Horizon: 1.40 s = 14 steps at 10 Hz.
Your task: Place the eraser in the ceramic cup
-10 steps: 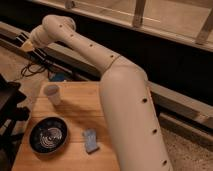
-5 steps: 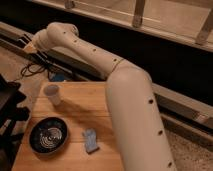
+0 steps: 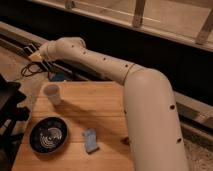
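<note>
— While the white arm [image 3: 145,100] reaches across the back of the table, where's the end effector [image 3: 34,53]?

— Far left, past the table's back-left corner, above the floor. Clenched or released: can't tell.

— Eraser?

— Small pale blue-grey block eraser [image 3: 90,140], flat on the light wooden table [image 3: 107,102], front-centre. It's near the wide black bowl with pale rings [image 3: 48,135], on its right, not touching. Well apart from the cup.

— Cup?

— Small plain white ceramic cup [image 3: 52,93], upright, back-left of the table, behind the bowl. The end effector is beyond it and higher, apart from it.

— Surface?

— The arm's thick lower segment covers the table's right side and throws a shadow across the top.

— Room?

— Dim. Dark bulky object [image 3: 10,102] at the table's left edge. Black cables [image 3: 27,70] on the floor behind, and a blue item [image 3: 57,77] just behind the back edge. A long metal rail [image 3: 15,35] runs along the base of a dark wall [image 3: 150,50]. Above that is a pale ledge [image 3: 165,20] with upright posts [image 3: 139,12].
</note>
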Tool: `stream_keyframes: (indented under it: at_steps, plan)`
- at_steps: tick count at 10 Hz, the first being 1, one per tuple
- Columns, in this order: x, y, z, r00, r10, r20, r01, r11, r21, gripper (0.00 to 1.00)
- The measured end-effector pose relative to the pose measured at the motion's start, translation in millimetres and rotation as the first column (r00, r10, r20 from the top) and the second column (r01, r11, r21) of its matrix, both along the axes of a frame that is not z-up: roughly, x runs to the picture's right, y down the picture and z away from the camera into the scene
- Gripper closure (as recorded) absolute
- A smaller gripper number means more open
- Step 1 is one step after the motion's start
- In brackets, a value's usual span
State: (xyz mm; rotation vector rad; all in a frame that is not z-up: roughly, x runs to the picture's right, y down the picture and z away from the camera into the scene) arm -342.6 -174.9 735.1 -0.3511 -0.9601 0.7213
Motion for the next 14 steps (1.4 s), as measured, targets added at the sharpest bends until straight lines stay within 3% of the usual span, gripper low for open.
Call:
stream_keyframes:
  at_steps: [3,7,8,10,13,14]
  plan:
    - [4.0,20.1,8.2,1.000,-0.010,0.009,0.011,0.9961,-0.088,0.91]
    - [3.5,46.9,14.4,0.999,-0.015,0.035,0.021,0.9860,-0.165,0.91]
    - [1.6,51.5,15.5,0.999,-0.022,0.037,0.027,0.9862,-0.163,0.91]
    - [0.0,44.8,12.4,0.998,-0.049,0.026,0.051,0.9926,-0.110,0.91]
    - [-2.3,8.3,-19.2,0.997,-0.076,0.012,0.076,0.9971,-0.004,0.91]
    - [-2.8,-4.5,-32.7,0.997,-0.076,0.012,0.075,0.9971,0.013,0.91]
